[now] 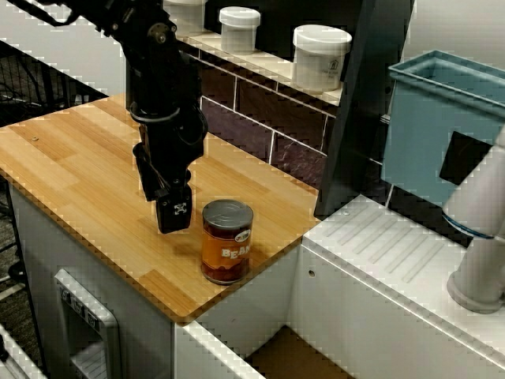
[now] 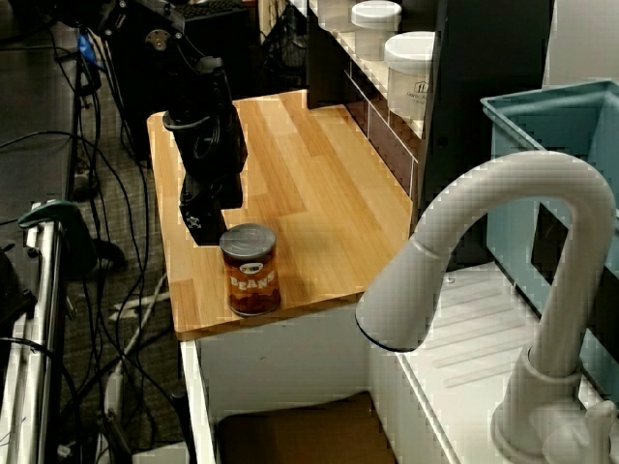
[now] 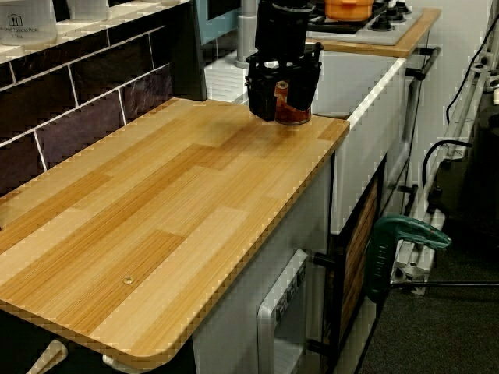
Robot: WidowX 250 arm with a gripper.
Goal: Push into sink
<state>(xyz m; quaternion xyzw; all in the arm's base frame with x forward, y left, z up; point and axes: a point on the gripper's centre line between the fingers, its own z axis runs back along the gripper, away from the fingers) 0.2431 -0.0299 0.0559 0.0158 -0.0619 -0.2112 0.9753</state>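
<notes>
An orange can labelled beans stands upright near the corner of the wooden worktop, close to the edge above the sink. Only a strip of the sink's brown floor and white walls shows, also in the view from behind the tap. My black gripper hangs low over the worktop just left of the can, on the side away from the sink, with its fingers spread and nothing between them. In the view along the worktop the can shows beyond the gripper, framed by its two fingers.
A white ribbed draining board lies beyond the sink, with a teal-blue bin behind it and a white tap arching over the basin. White jars line the tiled ledge behind the worktop. A dark post rises at the worktop's back corner.
</notes>
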